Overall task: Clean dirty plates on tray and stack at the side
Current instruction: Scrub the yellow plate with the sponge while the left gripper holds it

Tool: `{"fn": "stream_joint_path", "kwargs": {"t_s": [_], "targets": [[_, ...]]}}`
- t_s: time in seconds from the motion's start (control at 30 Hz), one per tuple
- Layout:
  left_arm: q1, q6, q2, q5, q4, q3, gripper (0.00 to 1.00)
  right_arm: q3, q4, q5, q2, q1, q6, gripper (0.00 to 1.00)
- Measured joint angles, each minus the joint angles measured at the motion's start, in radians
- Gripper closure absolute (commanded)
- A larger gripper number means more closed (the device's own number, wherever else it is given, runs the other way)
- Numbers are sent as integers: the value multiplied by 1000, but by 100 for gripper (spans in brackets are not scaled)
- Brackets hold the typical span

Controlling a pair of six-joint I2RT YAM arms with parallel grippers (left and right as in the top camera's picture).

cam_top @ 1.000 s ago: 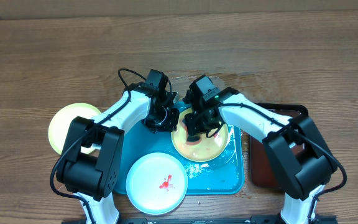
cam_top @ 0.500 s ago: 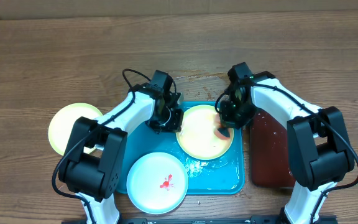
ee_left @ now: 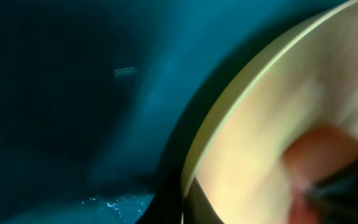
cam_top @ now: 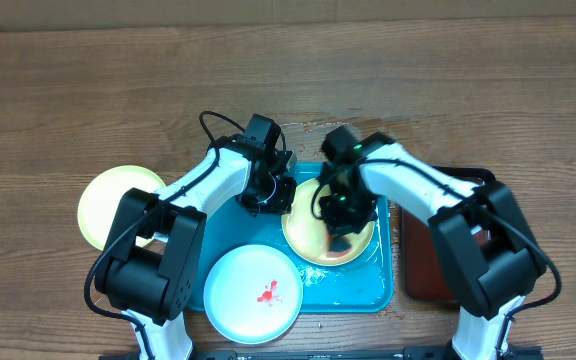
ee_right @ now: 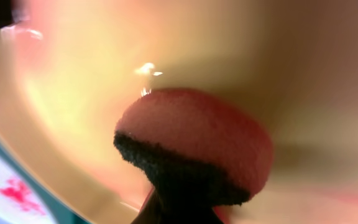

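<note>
1. Pressing onto the yellow-green plate [cam_top: 303, 235] is a sponge [ee_right: 194, 143], pink under a dark layer; that plate lies on the turquoise tray [cam_top: 363, 290], in its far right part.
2. Right hand [cam_top: 338, 222] comes in from above, clenched on the sponge; overhead, the sponge shows only as a reddish blur on the plate's right half.
3. Left hand [cam_top: 268, 192] is closed tight at the same plate's left rim; whether it actually pinches the rim, I cannot tell; its wrist camera shows the pale rim curving over wet blue tray.
4. Nearer the robot, the white plate [cam_top: 243, 300] sits at the tray's near left corner, overhanging the rim; a red smear [cam_top: 266, 295] marks its middle.
5. Off the tray, a second yellow-green plate [cam_top: 108, 205] lies on the table [cam_top: 68, 100] to the left, partly hidden by the left arm.
6. Just beside the turquoise tray on the right sits a black tray [cam_top: 423, 285] holding reddish-brown liquid, the right arm crossing above it.
</note>
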Motion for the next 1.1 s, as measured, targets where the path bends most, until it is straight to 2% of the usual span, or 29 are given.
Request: {"fn": "stream_joint_path", "kwargs": {"t_s": [0.33,0.57,0.9,1.1], "targets": [[0,0,0,-2,-1,0,96,-8,165,-69,6,36,161,96],[3,-1,0,-2,-8,0,96,-8,243,-13,6,-33,305,96],[3,-12,0,-6,-8,0,96,10,48,98,1,-212,319,96],[3,-23,0,-2,-3,1,96,7,-94,88,1,-214,236,96]]}}
